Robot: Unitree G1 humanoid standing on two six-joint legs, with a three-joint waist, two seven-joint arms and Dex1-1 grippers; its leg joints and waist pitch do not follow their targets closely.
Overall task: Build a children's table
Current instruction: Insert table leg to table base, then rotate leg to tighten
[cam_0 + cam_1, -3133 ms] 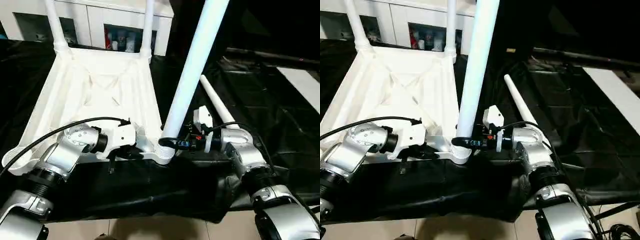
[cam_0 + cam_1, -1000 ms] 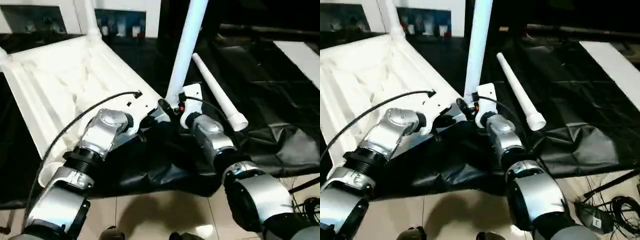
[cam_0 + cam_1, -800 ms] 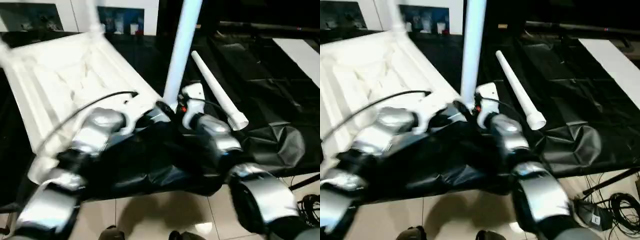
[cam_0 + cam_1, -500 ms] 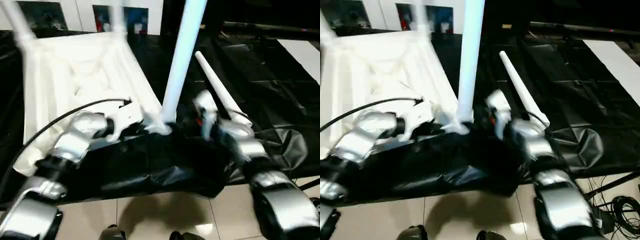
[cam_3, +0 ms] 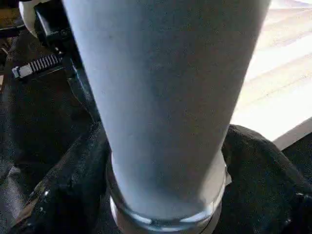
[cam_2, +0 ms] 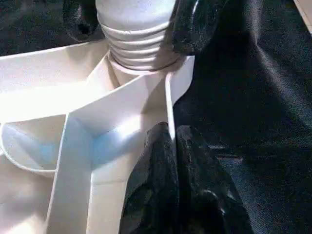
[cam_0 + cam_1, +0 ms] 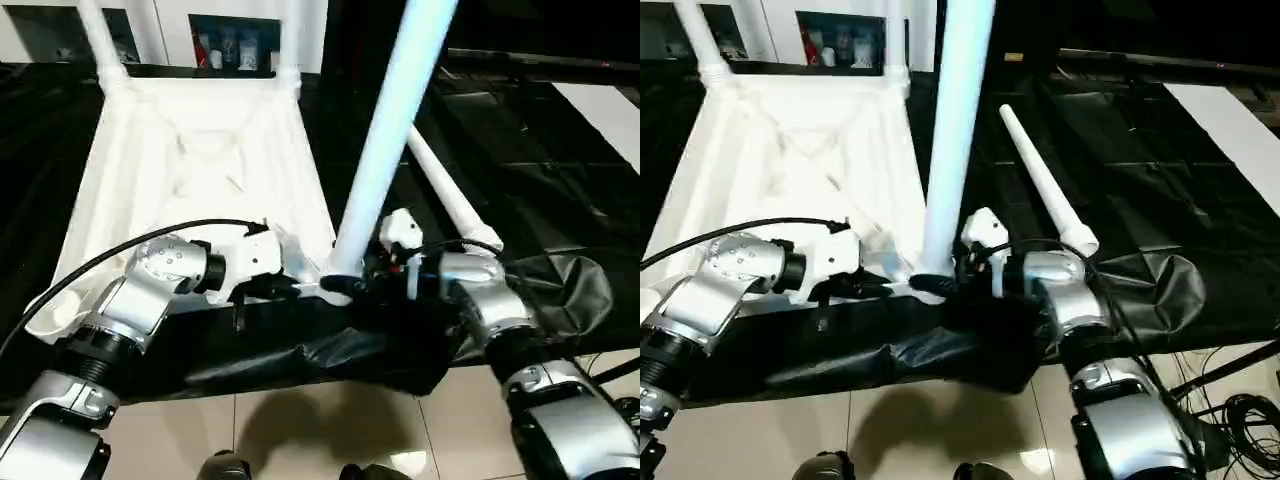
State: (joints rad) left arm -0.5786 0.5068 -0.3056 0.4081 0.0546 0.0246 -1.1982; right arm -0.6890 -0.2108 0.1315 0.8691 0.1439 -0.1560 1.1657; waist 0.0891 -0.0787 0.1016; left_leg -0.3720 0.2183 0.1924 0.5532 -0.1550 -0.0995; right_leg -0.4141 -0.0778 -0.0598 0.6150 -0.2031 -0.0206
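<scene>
- We are in the middle of fitting a leg: our right gripper (image 7: 352,285) has its jaws set wide around the base of the upright leg (image 7: 385,140), which stands in the near right corner socket (image 6: 141,58) of the upside-down table top (image 7: 190,170).
- In the right wrist view the two black fingers (image 5: 63,195) sit on either side of the tube just above its ridged end, but we judge the leg is merely flanked, not yet held.
- Our left gripper (image 7: 295,290) has its jaws pressed together; in the left wrist view its fingertips (image 6: 165,141) pinch the thin rim wall of the top right beside that socket, steadying the top.
- We judge the step in hand to be seating the third leg. The ridges at its base (image 6: 139,41) are partly above the socket, so it does not look fully home.
- The next move calls for gripping the leg and pressing or twisting it straight down while the left side keeps the top from sliding on the black-draped worktop (image 7: 520,150); a tilt would let the tube bind in the socket.
- The near left corner socket (image 7: 45,320) is empty, so one more leg is to be fitted after this one.
- Beyond our right arm, one spare leg (image 7: 1045,195) lies flat on the worktop, well apart from the top.
- At the far corners two legs are already standing: one far left (image 7: 100,40), one far right (image 7: 291,40).
- Count: one table top, four legs in all (two fitted, one standing between our open right fingers, one lying loose), two grippers.
</scene>
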